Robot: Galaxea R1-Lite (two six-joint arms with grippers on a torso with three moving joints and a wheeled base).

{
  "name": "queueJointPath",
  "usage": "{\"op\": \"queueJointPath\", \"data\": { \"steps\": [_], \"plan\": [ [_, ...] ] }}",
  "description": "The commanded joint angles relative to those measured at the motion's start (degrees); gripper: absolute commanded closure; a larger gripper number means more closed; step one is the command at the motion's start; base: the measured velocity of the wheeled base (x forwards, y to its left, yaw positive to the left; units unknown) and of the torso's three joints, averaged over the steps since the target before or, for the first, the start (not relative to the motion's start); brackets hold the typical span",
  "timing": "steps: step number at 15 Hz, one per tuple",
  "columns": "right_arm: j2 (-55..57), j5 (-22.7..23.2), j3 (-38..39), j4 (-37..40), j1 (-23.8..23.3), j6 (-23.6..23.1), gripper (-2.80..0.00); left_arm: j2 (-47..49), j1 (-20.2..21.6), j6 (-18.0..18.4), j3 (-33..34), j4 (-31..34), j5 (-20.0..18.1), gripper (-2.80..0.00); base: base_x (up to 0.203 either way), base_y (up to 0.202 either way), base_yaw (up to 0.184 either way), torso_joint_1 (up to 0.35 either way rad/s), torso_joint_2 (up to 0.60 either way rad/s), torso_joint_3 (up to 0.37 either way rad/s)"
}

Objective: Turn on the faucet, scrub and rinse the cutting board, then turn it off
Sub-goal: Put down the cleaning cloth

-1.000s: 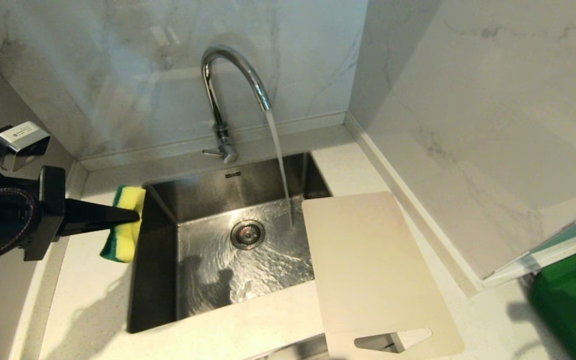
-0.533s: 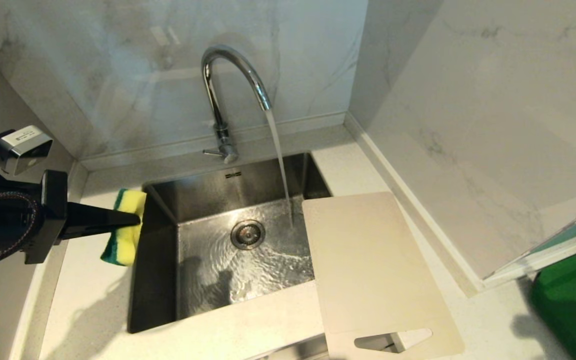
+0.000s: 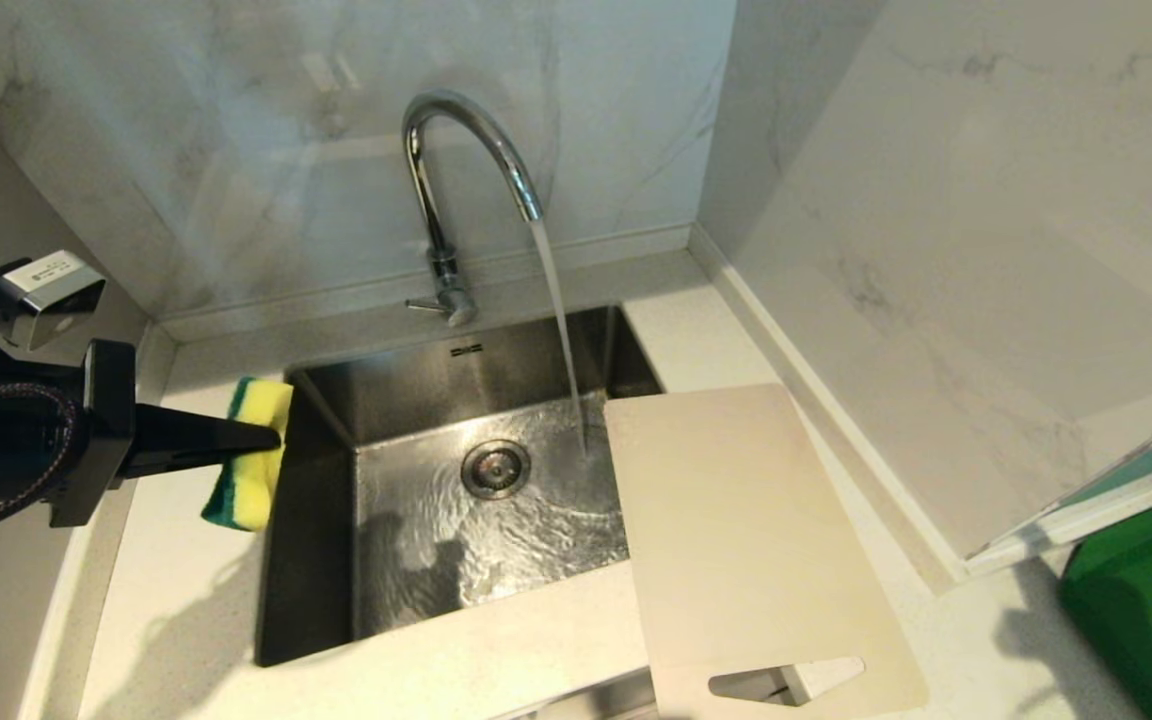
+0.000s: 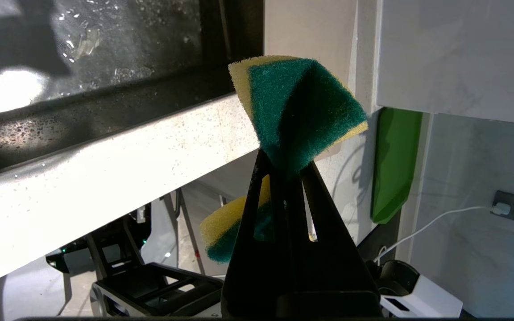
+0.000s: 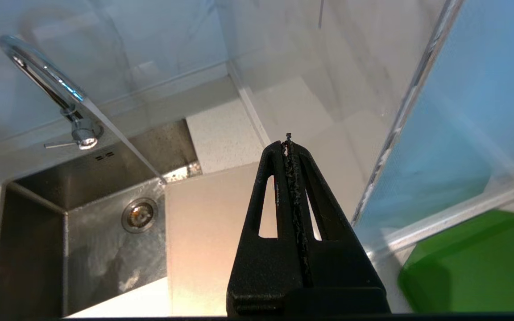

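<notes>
The chrome gooseneck faucet [image 3: 456,170] runs, a stream of water falling into the steel sink [image 3: 316,560]. The beige cutting board [image 3: 746,540] lies flat on the counter at the sink's right edge, its handle slot toward me and one corner over the basin. My left gripper [image 3: 271,437] hovers over the counter left of the sink, shut on a yellow and green sponge [image 3: 246,490]; the sponge [image 4: 297,102] is pinched and folded between the jaws [image 4: 283,162]. My right gripper [image 5: 288,145] is shut and empty, above the board [image 5: 208,232], and is out of the head view.
A dark green mat [image 3: 1146,610] lies on the counter at the far right, beyond a glass partition [image 3: 1096,500]. Marble walls close in behind and to the right of the sink. The faucet's lever [image 3: 426,305] sticks out to the left at its base.
The left gripper with the sponge has stayed in place. A shadow at the lower right has shifted left on the counter beside the green mat. Water keeps running.
</notes>
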Motion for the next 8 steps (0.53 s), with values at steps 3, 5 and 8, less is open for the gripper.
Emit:
{"op": "queueJointPath", "data": {
  "steps": [3,5,8],
  "plan": [
    [5.66,0.24,0.26,-1.03,-8.12,4.20,0.00,-0.22,0.03,-0.24,0.07,0.11,-0.10,0.00,0.000,0.000,0.000,0.000,0.00,0.000],
    [7.85,5.39,0.63,-3.57,-17.09,5.48,0.00,-0.31,0.03,-0.15,-0.02,0.11,-0.14,0.00,0.000,0.000,0.000,0.000,0.00,0.000],
    [7.48,17.98,2.61,-5.58,-28.27,5.79,0.00,-0.22,-0.19,-0.15,0.07,0.11,-0.35,0.00,0.000,0.000,0.000,0.000,0.00,0.000]
  ]
}}
